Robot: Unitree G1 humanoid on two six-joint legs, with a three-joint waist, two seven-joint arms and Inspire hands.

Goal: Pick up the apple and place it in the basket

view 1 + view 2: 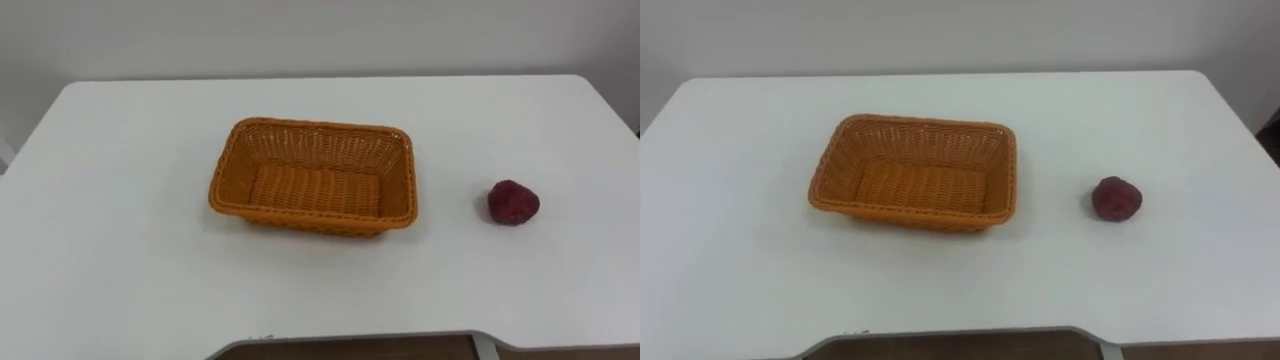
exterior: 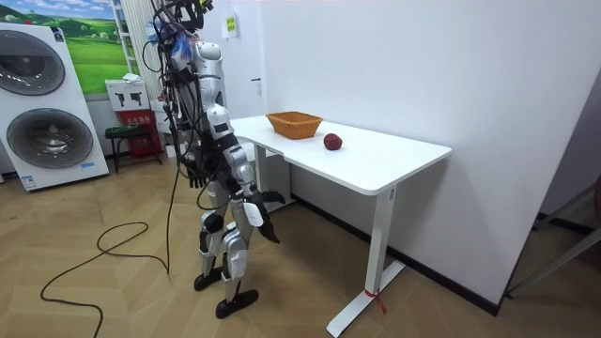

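Apple (image 1: 513,202) right of basket (image 1: 312,178) on desk (image 1: 120,260): firm, light, rounded; I'd cup its middle. Left hand (image 2: 194,174), right hand (image 2: 269,230): both open.

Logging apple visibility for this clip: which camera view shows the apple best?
Left eye view: the dark red apple sits close and unobstructed on the white table, right of the wicker basket. The right eye view shows it nearly the same. The room view shows it far off, a small spot beside the basket.

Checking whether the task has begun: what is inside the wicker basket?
Nothing: the basket shows only its bare woven floor. Its near wall hides its own inner face. The apple lies on the table, apart, on the basket's right.
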